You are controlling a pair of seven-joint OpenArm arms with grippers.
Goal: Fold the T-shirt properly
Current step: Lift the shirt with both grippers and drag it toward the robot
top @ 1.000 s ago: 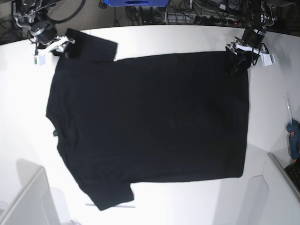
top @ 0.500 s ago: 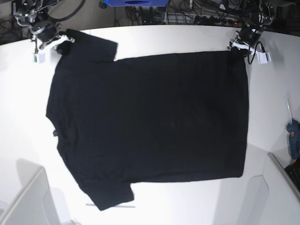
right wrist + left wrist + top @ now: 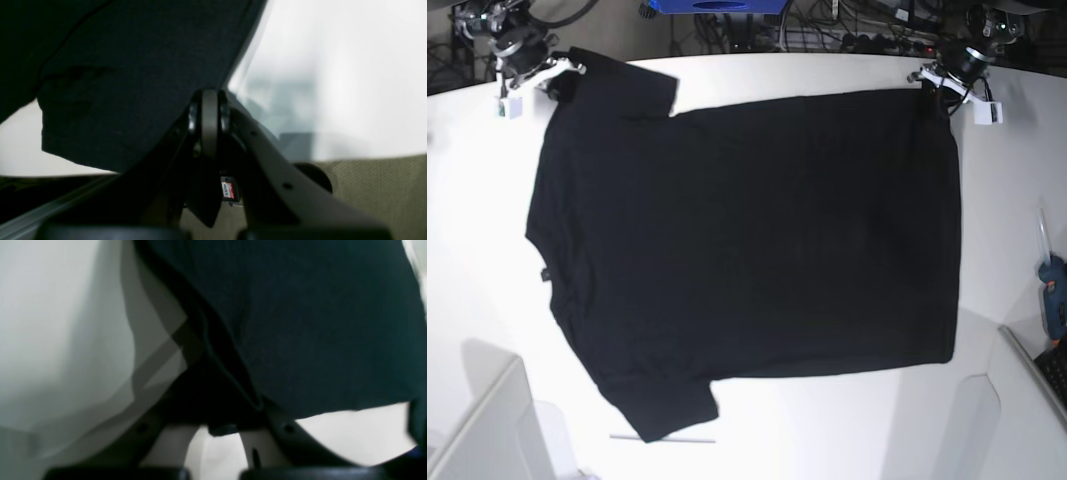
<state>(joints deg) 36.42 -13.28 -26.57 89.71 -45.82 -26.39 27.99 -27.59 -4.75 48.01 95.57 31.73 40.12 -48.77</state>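
The black T-shirt (image 3: 747, 240) lies spread on the white table (image 3: 477, 230), plain side up, collar at the left with a small tag (image 3: 545, 275). My left gripper (image 3: 932, 82) is shut on the far right hem corner. In the left wrist view the hem (image 3: 300, 340) runs down into the closed fingers (image 3: 277, 426). My right gripper (image 3: 555, 75) is shut on the far left sleeve. The right wrist view shows that sleeve (image 3: 133, 83) hanging from the pinched fingertips (image 3: 209, 123). The far edge is lifted slightly.
A blue tool (image 3: 1054, 300) and a dark keyboard corner (image 3: 1055, 372) sit at the right edge. A white bin (image 3: 487, 430) stands at the front left, a thin white stick (image 3: 687, 438) by the near sleeve. Cables (image 3: 827, 30) crowd the back edge.
Both grippers went from open to shut on the shirt's far corners and drew them toward the table's back edge. The whole shirt shifted away and stretched.
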